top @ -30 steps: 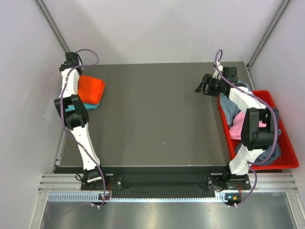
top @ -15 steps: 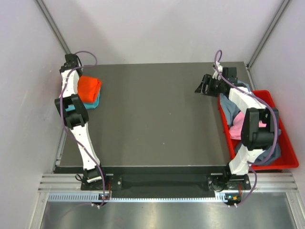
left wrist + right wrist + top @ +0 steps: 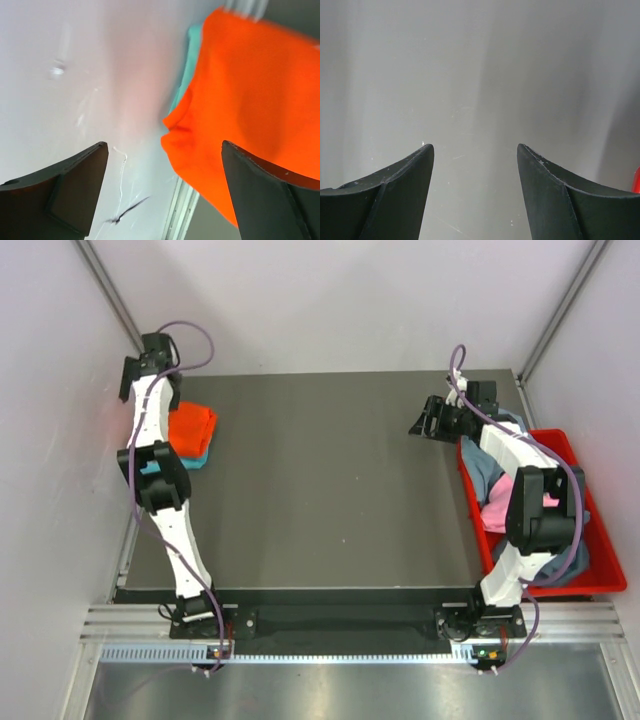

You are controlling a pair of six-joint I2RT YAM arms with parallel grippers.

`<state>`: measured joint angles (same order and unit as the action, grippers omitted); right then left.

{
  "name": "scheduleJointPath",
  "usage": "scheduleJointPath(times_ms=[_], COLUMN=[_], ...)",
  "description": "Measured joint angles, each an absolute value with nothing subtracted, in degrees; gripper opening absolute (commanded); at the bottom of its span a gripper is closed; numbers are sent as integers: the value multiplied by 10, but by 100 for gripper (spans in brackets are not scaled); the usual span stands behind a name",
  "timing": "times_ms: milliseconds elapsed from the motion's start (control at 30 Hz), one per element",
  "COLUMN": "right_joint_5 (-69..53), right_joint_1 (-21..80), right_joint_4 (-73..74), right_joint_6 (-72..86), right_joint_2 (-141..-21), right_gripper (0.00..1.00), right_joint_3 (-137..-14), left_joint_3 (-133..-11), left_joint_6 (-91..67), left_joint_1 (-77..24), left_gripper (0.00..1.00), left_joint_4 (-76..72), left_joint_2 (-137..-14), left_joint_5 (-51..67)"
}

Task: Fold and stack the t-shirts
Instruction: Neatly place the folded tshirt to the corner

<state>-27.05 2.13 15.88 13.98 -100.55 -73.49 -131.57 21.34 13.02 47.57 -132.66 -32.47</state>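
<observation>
Far-left corner of the table [image 3: 330, 490], seen from my remote station: the orange t-shirt [image 3: 193, 425] lies folded on top of a folded teal t-shirt [image 3: 196, 458], whose edge peeps out along the near side of the pile. That two-shirt stack is the part of the job I judge done.

The left gripper [image 3: 162, 147] hangs beside the stack, close to the side wall. Its jaws are spread wide with nothing between them, and the orange cloth sits off to one side of its fingers, apart from them.

Across the table, the right gripper [image 3: 475, 146] hovers over bare tabletop near the far-right corner, just beside the red bin [image 3: 603, 540]. Its jaws are apart and it carries nothing.

What is left sits in that bin: a grey-blue t-shirt [image 3: 485, 475] and a pink t-shirt [image 3: 498, 510], crumpled together in a loose heap. The right arm crosses over the bin in the overhead view, so I cannot tell whether more shirts lie under those two.

By my reading, the work stands roughly at its midpoint. Each bin shirt has yet to be drawn out, spread on the open middle of the table, folded and carried over to the orange-topped pile.
</observation>
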Motion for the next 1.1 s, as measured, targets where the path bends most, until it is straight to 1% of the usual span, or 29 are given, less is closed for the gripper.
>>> scheduleJointPath(times_ms=[133,233,333,400,433,533,600,733,933,1100], right_joint_5=[-268,-257,-231,-192,-172,-110,-77,-44,-35,-35], right_joint_1=[21,21,21,21,21,22,22,22,22,22], right_joint_4=[159,163,176,195,204,221,233,250,253,254], right_joint_6=[130,111,94,88,86,74,64,48,32,21], right_joint_2=[-1006,-1003,-992,-983,-979,-961,-942,-907,-872,-870], right_gripper=[70,81,87,90,93,94,95,95,95,95], right_joint_3=[-735,-735,-736,-745,-752,-767,-769,-769,-764,-754], left_joint_3=[-1321,-1324,-1325,-1314,-1295,-1200,-1157,-1142,-1143,-1150], left_joint_6=[213,193,146,105,84,16,-17,-40,-29,-14], left_joint_1=[76,27,-6,-10,-7,4,7,7,13,48], left_gripper=[99,98,99,99,99,99,99,99,99,97], left_joint_4=[465,460,461,454,443,392,379,373,390,436], left_joint_2=[-1279,-1240,-1209,-1185,-1169,-1113,-1098,-1126,-1210,-1288], left_joint_5=[-318,-283,-202,-106,-64,64,118,197,250,285])
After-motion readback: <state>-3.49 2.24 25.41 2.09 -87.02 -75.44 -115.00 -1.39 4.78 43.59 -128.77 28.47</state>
